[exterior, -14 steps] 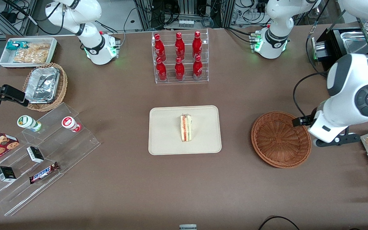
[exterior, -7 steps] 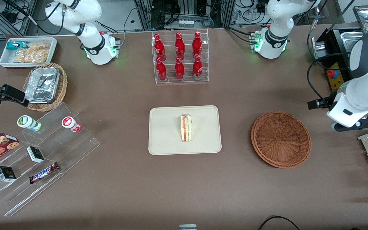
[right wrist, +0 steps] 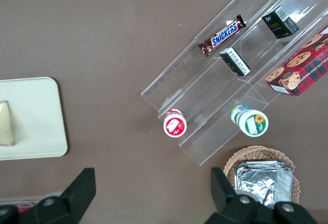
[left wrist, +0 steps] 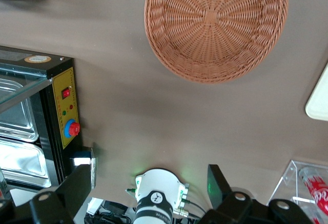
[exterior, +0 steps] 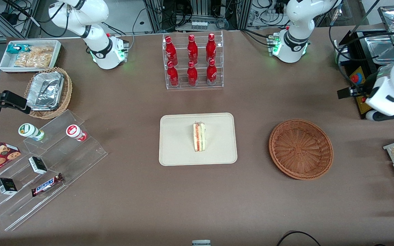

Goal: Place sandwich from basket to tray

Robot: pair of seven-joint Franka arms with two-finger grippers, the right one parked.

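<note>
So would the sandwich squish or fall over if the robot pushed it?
Probably both. The sandwich stands on a narrow edge on the tray, so a sideways nudge could tip it. Its soft-looking bread would likely squash. The open gripper is high above the table, away from it.

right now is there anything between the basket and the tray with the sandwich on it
Nothing: the front view shows bare brown table between the basket and the tray holding the sandwich. The gripper, open, hangs toward the working arm's end.
</note>
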